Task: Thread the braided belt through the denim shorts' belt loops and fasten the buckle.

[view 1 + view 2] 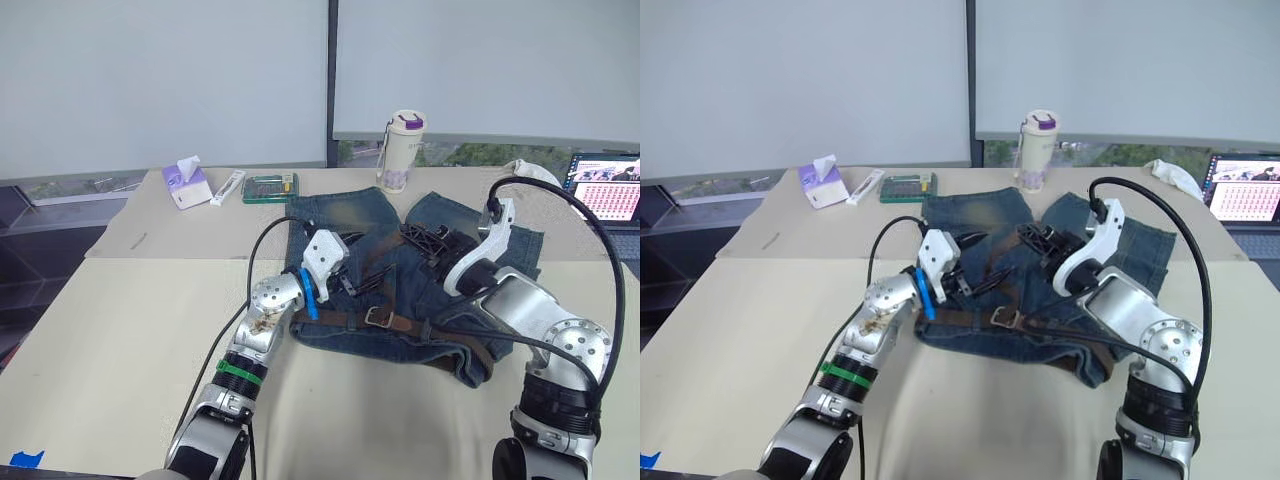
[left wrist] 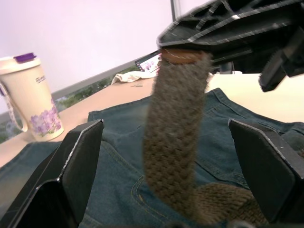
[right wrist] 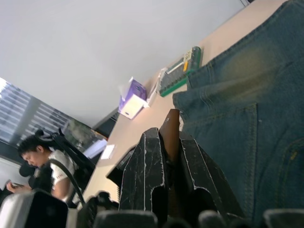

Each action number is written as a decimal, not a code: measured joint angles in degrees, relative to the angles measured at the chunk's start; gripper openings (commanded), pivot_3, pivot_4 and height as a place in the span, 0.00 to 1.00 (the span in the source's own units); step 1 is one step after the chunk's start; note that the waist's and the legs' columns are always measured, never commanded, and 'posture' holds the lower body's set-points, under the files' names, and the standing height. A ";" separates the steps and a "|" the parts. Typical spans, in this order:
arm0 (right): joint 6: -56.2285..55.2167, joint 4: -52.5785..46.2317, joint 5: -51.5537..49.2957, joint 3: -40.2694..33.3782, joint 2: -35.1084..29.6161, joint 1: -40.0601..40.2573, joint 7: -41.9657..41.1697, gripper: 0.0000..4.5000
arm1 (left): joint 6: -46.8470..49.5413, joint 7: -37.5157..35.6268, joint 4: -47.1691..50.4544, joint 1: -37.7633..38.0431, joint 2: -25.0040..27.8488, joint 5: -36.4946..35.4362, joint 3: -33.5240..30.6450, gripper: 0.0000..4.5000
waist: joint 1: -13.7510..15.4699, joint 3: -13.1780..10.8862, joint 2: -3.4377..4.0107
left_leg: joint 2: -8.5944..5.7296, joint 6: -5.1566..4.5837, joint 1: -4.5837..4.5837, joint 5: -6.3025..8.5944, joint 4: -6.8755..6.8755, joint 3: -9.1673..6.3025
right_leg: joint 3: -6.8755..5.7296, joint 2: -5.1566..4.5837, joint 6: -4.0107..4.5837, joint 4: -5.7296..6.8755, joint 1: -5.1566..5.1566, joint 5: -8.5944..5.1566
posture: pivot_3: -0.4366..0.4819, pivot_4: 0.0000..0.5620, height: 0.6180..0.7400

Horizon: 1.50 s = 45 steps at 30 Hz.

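Shorts [image 1: 400, 290]: blue denim, lying flat on the counter [image 1: 120, 330], waistband toward the robot, legs pointing away.
Belt [image 1: 400, 322]: brown braided strap running along the waistband; its free end rises off the denim to the right gripper.
Buckle [image 1: 378, 316]: silvery frame, near the middle of the waistband, lying on the strap.
Loops: too small to pick out; I cannot tell how many the strap already passes through.
Right gripper [image 3: 171, 137]: fingers pressed together on the belt's tip, which pokes up between them, above the shorts.
Left gripper [image 2: 166, 156]: fingers spread wide, one each side of the hanging strap, touching neither side of it; it sits over the waistband's left part.
Handling, as a judgement: the strap looks light, soft and limp, so it will sag and twist past the pinch; the braid gives a rough, non-slip surface. The denim is floppy and may drag along when the strap is pulled.
Where to hold: close to the tip for feeding a loop, with the other gripper pinning the waistband nearby; take the buckle by the strap just behind it.
Other things: cup [image 1: 402, 150], right by the shorts' leg ends; tissue box [image 1: 185, 184], laptop [image 1: 607, 186], both apart from the shorts.
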<state>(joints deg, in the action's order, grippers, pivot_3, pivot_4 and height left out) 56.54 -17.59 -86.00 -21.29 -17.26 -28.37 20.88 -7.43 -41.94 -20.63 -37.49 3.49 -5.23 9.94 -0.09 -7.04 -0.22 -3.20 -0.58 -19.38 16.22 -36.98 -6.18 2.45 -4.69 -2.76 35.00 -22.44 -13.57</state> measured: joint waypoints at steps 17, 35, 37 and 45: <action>-5.09 -1.91 -1.61 5.11 -3.14 2.89 -0.78 0.34 | -15.45 6.63 -7.61 -3.39 3.83 10.44 3.03 0.00 | -0.52 0.00 -0.01 | 0.00 -0.01 0.00 0.00 0.03 0.02 | 0.00 0.07 -0.01 -0.03 0.00 0.00 | 0.48 0.27 1.00; -16.77 -12.19 59.96 36.77 -35.78 17.38 -42.41 0.79 | -15.93 8.73 -6.16 -3.24 15.34 23.16 7.72 0.00 | -0.39 -0.19 -0.18 | 0.06 0.05 0.02 -0.02 0.04 0.00 | -0.04 0.07 -0.08 -0.08 -0.02 -0.05 | 0.48 0.27 1.00; -17.18 -11.39 63.05 37.60 -34.63 16.91 -42.99 0.79 | -15.90 8.64 -5.96 -3.22 15.73 23.28 8.15 0.00 | -0.28 -0.20 -0.20 | 0.05 0.06 0.02 -0.02 0.04 -0.01 | -0.05 0.05 -0.08 -0.08 -0.02 -0.05 | 0.48 0.27 1.00; -18.03 -8.73 72.41 38.68 -32.26 15.79 -45.72 0.68 | -15.33 8.16 -4.82 -3.22 17.41 23.66 9.02 0.00 | 0.13 -0.23 -0.26 | 0.04 0.08 0.04 -0.03 0.03 -0.02 | -0.07 0.06 -0.07 -0.07 -0.01 -0.05 | 0.48 0.27 1.00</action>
<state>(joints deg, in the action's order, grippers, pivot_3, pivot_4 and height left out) 38.51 -26.32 -13.58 17.40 -49.52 -12.59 -24.84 -22.76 -33.78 -25.45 -40.71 20.90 18.43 18.95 0.04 -7.27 -0.48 -3.16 -0.50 -19.34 16.19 -36.94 -6.20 2.38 -4.62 -2.83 34.94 -22.45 -13.61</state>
